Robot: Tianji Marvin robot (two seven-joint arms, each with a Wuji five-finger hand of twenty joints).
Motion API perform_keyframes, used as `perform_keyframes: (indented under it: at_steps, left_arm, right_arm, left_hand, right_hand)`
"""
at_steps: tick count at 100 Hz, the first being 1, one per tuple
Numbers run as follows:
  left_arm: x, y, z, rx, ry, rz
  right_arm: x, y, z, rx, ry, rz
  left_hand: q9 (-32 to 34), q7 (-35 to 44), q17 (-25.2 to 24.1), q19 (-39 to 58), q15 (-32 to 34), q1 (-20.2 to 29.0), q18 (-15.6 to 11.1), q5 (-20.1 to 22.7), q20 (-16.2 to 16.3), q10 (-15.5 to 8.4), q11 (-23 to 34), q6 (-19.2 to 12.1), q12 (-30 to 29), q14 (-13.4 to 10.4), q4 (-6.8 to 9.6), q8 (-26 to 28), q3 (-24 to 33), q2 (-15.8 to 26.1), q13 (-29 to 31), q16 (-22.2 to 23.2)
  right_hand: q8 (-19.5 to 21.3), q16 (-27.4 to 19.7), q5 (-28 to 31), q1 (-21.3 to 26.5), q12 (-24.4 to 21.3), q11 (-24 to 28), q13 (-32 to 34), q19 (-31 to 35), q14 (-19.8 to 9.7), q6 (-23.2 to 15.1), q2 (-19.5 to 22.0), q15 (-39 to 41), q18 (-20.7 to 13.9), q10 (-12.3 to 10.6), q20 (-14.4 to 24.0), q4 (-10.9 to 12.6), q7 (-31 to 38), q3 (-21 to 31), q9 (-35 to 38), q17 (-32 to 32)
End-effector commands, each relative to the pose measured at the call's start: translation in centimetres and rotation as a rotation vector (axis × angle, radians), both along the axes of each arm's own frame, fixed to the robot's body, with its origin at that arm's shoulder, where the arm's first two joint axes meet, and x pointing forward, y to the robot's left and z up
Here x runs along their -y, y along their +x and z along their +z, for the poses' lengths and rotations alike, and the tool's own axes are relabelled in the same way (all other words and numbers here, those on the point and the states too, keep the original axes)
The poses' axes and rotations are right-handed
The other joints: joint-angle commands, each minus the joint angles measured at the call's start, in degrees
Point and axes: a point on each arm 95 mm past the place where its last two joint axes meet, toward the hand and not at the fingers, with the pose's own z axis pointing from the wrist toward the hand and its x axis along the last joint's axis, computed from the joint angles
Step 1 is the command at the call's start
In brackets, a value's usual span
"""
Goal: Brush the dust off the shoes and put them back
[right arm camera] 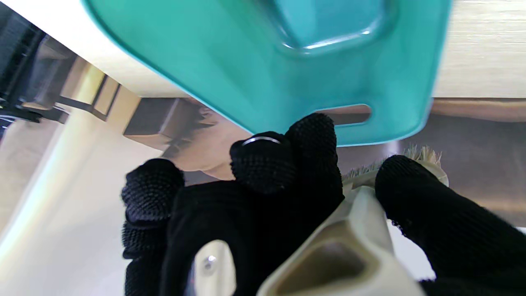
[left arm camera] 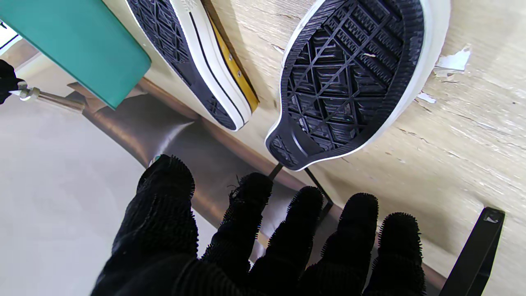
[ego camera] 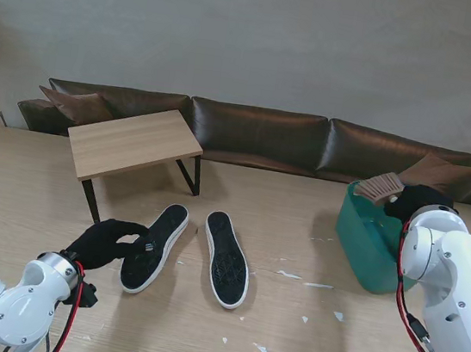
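Two shoes lie sole-up on the table top in the middle: the left shoe (ego camera: pixel 156 247) (left arm camera: pixel 349 78) and the right shoe (ego camera: pixel 226 258) (left arm camera: pixel 193 53), both with black tread and white rims. My left hand (ego camera: pixel 108 242) (left arm camera: pixel 263 242), in a black glove, hovers just beside the left shoe's edge with fingers spread and nothing in it. My right hand (ego camera: pixel 414 202) (right arm camera: pixel 267 197) is shut on a brush (ego camera: pixel 380 189) (right arm camera: pixel 370 213) with pale bristles, held over the green basin (ego camera: pixel 369 246) (right arm camera: pixel 263 57).
A low wooden table (ego camera: pixel 131 141) stands behind the shoes on the left, its black legs near my left hand. A brown sofa (ego camera: pixel 258 134) runs along the wall. Small white scraps (ego camera: pixel 318 285) dot the table top between the shoes and the basin.
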Motion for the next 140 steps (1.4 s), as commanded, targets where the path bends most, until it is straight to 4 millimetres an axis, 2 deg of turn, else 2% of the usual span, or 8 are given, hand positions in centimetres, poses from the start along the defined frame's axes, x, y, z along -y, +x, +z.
perform_keyframes:
  at_steps: [1,21,54,77,97,121,140]
  left_arm:
    - [0.1,-0.1,-0.2,-0.019,-0.001,-0.01]
    - [0.2,0.0,-0.3,-0.025,0.0,-0.013]
    - [0.3,0.0,-0.4,-0.029,0.001,-0.015]
    - [0.4,0.0,-0.5,-0.036,0.0,-0.015]
    - [0.4,0.0,-0.5,-0.035,0.001,-0.016]
    - [0.4,0.0,-0.6,-0.039,0.0,-0.019]
    - [0.5,0.0,-0.6,-0.042,0.0,-0.02]
  right_arm:
    - [1.1,0.1,-0.3,-0.026,-0.003,-0.034]
    - [2.2,0.3,-1.3,-0.08,-0.014,-0.071]
    - [2.4,1.8,-3.1,-0.127,-0.046,-0.093]
    - [2.9,3.2,-3.7,-0.142,-0.08,-0.118]
    - [3.2,3.9,-4.3,-0.171,-0.101,-0.132]
    - [3.2,4.1,-5.0,-0.212,-0.121,-0.137]
    - [3.4,3.9,-5.2,-0.222,-0.125,-0.149]
  left_hand:
    - [-0.9,0.0,-0.7,-1.3,-1.0,1.5,-1.6,0.8,0.0,-0.1,-0.1,0.2,-0.1,-0.7,1.81,0.3,-1.1,2.8,-2.2,0.2]
    - [-0.9,0.0,-0.7,-1.3,-1.0,1.5,-1.6,0.8,0.0,-0.1,-0.1,0.2,-0.1,-0.7,1.8,0.3,-1.1,2.8,-2.3,0.2]
    - [-0.9,-0.1,-0.7,-1.3,-1.0,1.5,-1.5,0.5,0.0,-0.1,-0.1,0.2,-0.1,-0.7,1.81,0.3,-1.1,2.8,-2.3,0.2]
    - [-1.0,0.0,-0.7,-1.3,-1.1,1.5,-1.6,0.7,0.0,-0.1,-0.1,0.2,-0.1,-0.7,1.81,0.3,-1.1,2.8,-2.3,0.2]
    - [-0.9,0.0,-0.7,-1.3,-1.0,1.5,-1.6,0.8,0.0,0.0,-0.1,0.3,-0.1,-0.7,1.81,0.3,-1.1,2.9,-2.2,0.2]
    - [-0.9,0.0,-0.7,-1.3,-1.0,1.5,-1.6,0.7,0.0,-0.1,-0.1,0.3,-0.1,-0.6,1.81,0.3,-1.1,2.8,-2.2,0.2]
    - [-0.9,0.0,-0.7,-1.3,-1.0,1.6,-1.6,0.7,0.0,0.0,-0.1,0.3,-0.1,-0.6,1.81,0.3,-1.1,2.8,-2.2,0.2]
  right_hand:
    - [-0.8,0.3,5.4,3.5,-0.3,-0.3,-0.1,3.6,-6.3,4.0,0.7,3.1,1.2,1.7,-0.3,2.1,0.1,5.1,3.1,27.4]
    - [-0.8,0.3,5.4,3.5,-0.3,-0.3,-0.1,3.6,-6.3,4.1,0.7,3.1,1.1,1.6,-0.3,2.1,0.0,5.0,3.1,27.4]
    - [-0.7,0.2,5.2,2.9,-0.3,-0.6,-0.1,3.6,-7.0,3.4,1.0,2.9,0.5,1.0,-0.5,2.2,-0.1,4.7,3.1,27.4]
    - [-0.9,-0.3,3.9,1.1,-0.5,-1.8,0.0,2.7,-9.1,1.5,1.9,1.7,-1.8,-0.9,-1.4,2.4,-0.9,3.6,3.0,27.3]
    - [-1.9,-1.3,0.9,-0.5,-0.2,-4.8,0.2,1.4,-10.9,-0.3,2.8,-0.5,-4.0,-2.7,-2.1,2.8,-2.7,1.8,2.0,25.9]
    - [-4.6,-3.4,-4.3,-1.6,0.4,-6.5,0.2,-0.3,-11.6,-0.9,3.7,-4.6,-6.1,-4.5,-1.9,3.5,-5.2,-0.2,-2.2,22.7]
    - [-7.3,-6.0,-9.2,-3.7,-0.7,-7.4,0.2,-2.4,-10.0,-0.6,3.1,-9.9,-6.6,-4.8,-1.4,4.2,-6.8,-2.1,-6.2,19.5]
